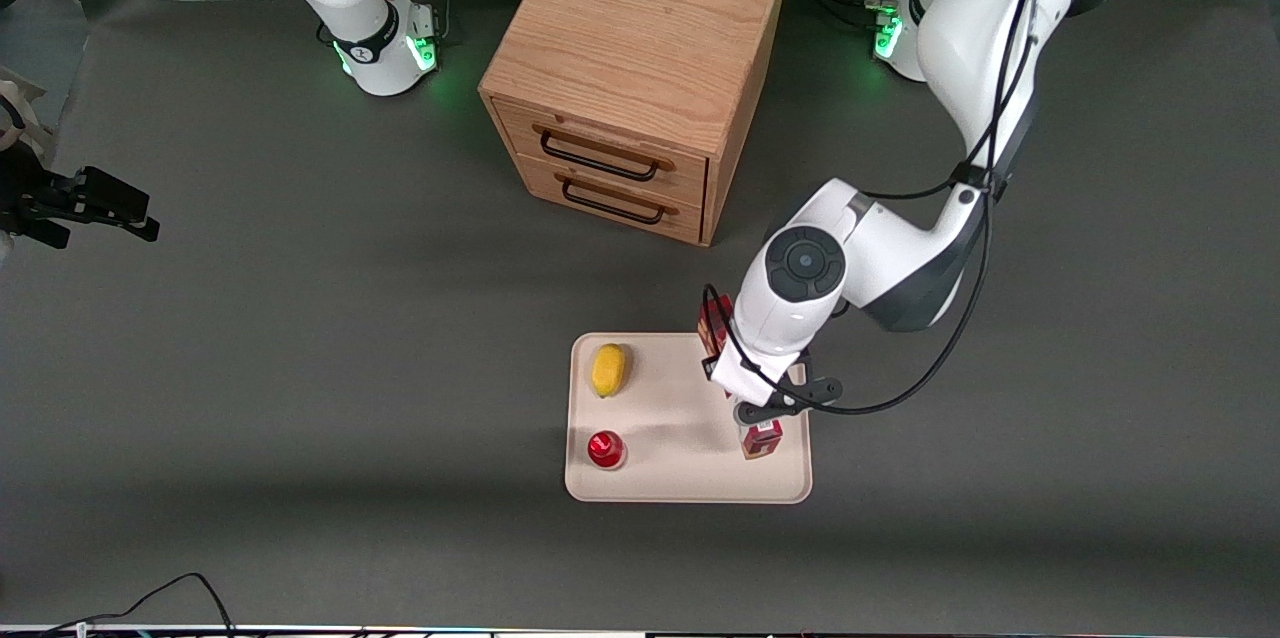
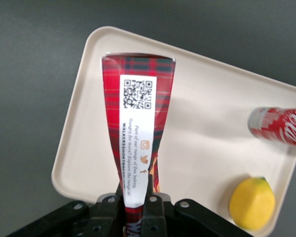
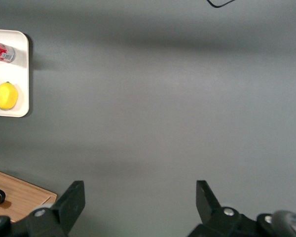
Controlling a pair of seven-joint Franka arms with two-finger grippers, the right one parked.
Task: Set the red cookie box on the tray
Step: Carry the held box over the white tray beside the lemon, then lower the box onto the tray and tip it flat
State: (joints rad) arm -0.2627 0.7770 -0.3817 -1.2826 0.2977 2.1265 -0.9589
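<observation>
The red cookie box (image 1: pixel 760 440), dark-red tartan with a white label (image 2: pixel 137 143), is held over the cream tray (image 1: pixel 690 480) along the tray's edge toward the working arm. My left gripper (image 1: pixel 757 396) is shut on the box's narrow sides near the middle, and the wrist hides its middle in the front view. In the left wrist view the black fingers (image 2: pixel 107 210) pinch the box (image 2: pixel 138 84) and dent the cardboard at the gripper (image 2: pixel 136 203). The tray (image 2: pixel 207 118) lies beneath it. I cannot tell whether the box touches the tray.
A yellow lemon (image 1: pixel 608 370) and a small red can (image 1: pixel 606 449) sit on the tray's end toward the parked arm. A wooden two-drawer cabinet (image 1: pixel 640 68) stands farther from the front camera than the tray. Dark grey table surrounds the tray.
</observation>
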